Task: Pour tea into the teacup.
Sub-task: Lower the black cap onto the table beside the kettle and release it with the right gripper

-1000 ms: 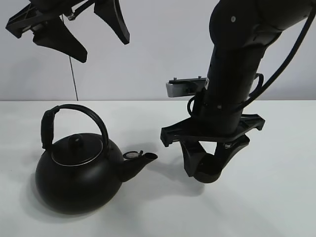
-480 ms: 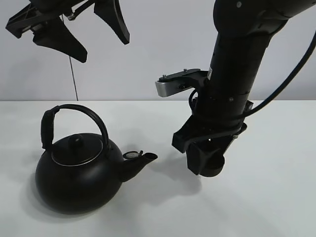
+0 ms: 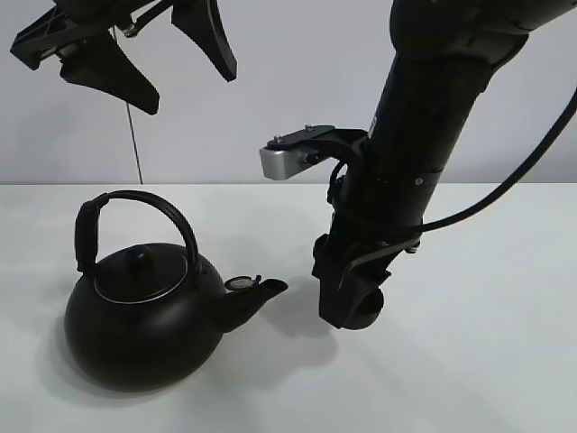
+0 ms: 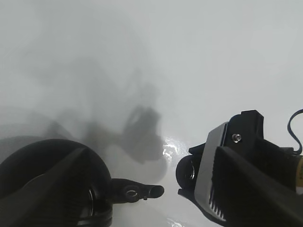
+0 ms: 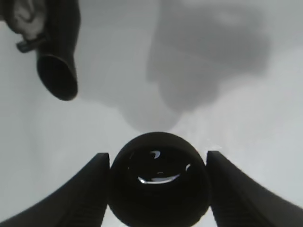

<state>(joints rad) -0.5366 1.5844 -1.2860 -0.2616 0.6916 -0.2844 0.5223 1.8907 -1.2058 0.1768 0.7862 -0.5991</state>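
The small black teacup (image 3: 368,316) is held in my right gripper (image 3: 353,311), low over the table, a short way right of the kettle's spout (image 3: 263,290). In the right wrist view the teacup (image 5: 158,189) sits between the two fingers (image 5: 90,189), with a glossy glint inside, and the spout's mouth (image 5: 57,78) is nearby. The big black kettle (image 3: 144,311) with its arched handle stands on the table at the left. My left gripper (image 3: 135,54) is open and empty, high above the kettle. The left wrist view shows the kettle (image 4: 42,184), its spout (image 4: 137,191) and the teacup (image 4: 187,171).
The white table (image 3: 487,361) stretches to the right of the cup and in front of it. A plain wall stands behind. A thin cable (image 3: 133,144) hangs down behind the kettle.
My right gripper has turned at the wrist and carried the teacup left, closer to the kettle's spout. The kettle and the left gripper have not moved.
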